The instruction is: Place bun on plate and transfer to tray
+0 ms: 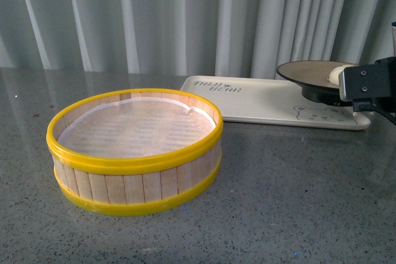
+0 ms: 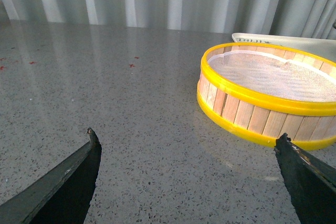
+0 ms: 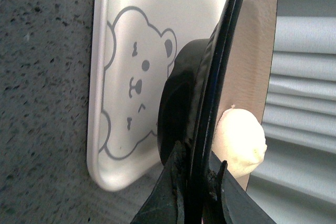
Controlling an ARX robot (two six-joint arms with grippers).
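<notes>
The beige plate [image 1: 307,71] with its black rim sits level over the right end of the cream-white tray [image 1: 263,102]. The bun [image 1: 337,75] rests on the plate's near right side. My right gripper [image 1: 344,86] is shut on the plate's rim beside the bun. In the right wrist view its fingertips [image 3: 202,157] pinch the rim of the plate [image 3: 227,51], with the bun [image 3: 241,141] just past them and the tray's bear drawing [image 3: 137,80] under the plate's black foot. Whether the foot touches the tray I cannot tell. My left gripper [image 2: 187,132] is open over bare table.
A yellow-rimmed wooden-slat steamer basket [image 1: 133,146] with a white liner stands at the table's front left; in the left wrist view the basket [image 2: 268,95] lies ahead of my left gripper. Grey curtains hang behind the speckled table.
</notes>
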